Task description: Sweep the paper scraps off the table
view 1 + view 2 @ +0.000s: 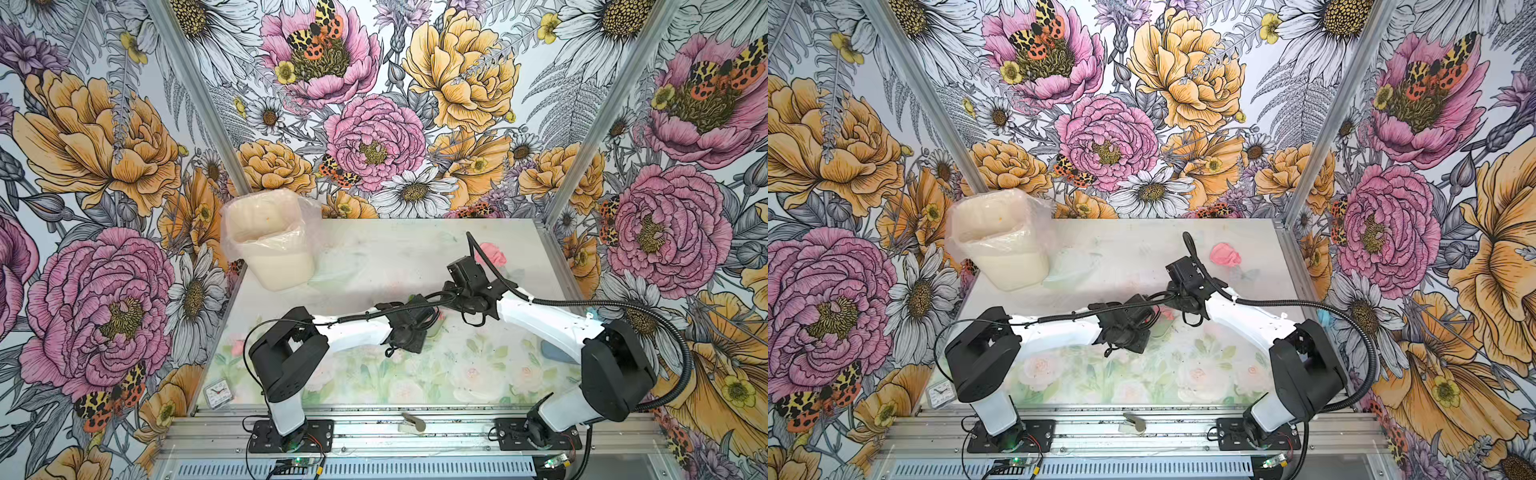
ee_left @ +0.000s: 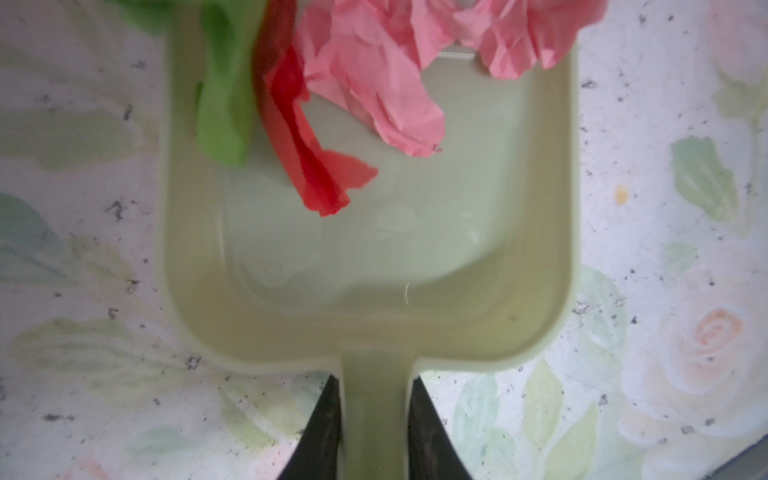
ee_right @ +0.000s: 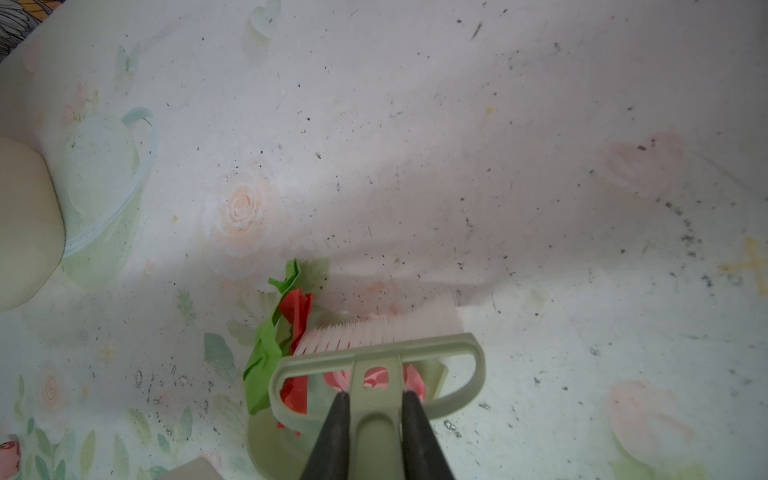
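While left jaws clamp the dustpan point(image 2: 395, 257) handle and right jaws the brush point(image 3: 374, 349), paper scraps point(image 2: 374, 83) lie half inside it, at the middle of the desk point(image 1: 395, 249). Sweeping-in appears in hand; the next move calls for brushing them deeper.

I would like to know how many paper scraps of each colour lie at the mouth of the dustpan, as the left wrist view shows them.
green scrap: 1
red scrap: 1
pink scrap: 1, perhaps 2, since the frame edge cuts it off
Total: at least 3 at the dustpan
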{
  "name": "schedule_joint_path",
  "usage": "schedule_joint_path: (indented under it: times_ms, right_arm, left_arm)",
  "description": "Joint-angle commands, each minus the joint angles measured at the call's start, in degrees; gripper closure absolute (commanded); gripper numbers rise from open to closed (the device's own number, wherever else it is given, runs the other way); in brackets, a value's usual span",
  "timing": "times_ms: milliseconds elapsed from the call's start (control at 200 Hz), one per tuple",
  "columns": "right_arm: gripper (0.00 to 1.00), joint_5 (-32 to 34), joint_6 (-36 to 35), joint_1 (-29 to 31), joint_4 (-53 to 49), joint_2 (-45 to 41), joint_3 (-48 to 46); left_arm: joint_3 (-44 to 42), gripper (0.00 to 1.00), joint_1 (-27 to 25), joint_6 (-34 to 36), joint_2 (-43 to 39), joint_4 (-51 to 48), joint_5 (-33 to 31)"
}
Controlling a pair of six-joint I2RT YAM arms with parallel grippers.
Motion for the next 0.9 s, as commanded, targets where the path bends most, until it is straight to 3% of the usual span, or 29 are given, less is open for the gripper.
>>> schedule_joint_path:
  times_ms: [0, 350, 646, 896]
  right_arm:
    - [1.0, -1.5, 0.1, -1.4, -0.5, -2.0, -0.2]
    - [1.0, -4.9, -7.1, -8.0, -0.4, 0.9, 5.4]
    - [1.0, -6.2, -15.9, -9.8, 1.2, 6.9, 13.9]
    - [1.0, -17.8, -20.8, -9.8, 6.2, 15.2, 17.9]
  left_arm:
    - [-1.0, 1.0, 0.4, -0.2, -2.6, 1.1, -0.4]
    - [-1.6, 1.0, 0.3, 0.7, -1.5, 1.0, 0.0]
    - [-1.3, 1.0, 0.4, 1.1, -1.3, 0.9, 0.9]
    - [-1.1, 1.0, 0.4, 0.7, -0.7, 0.7, 0.3]
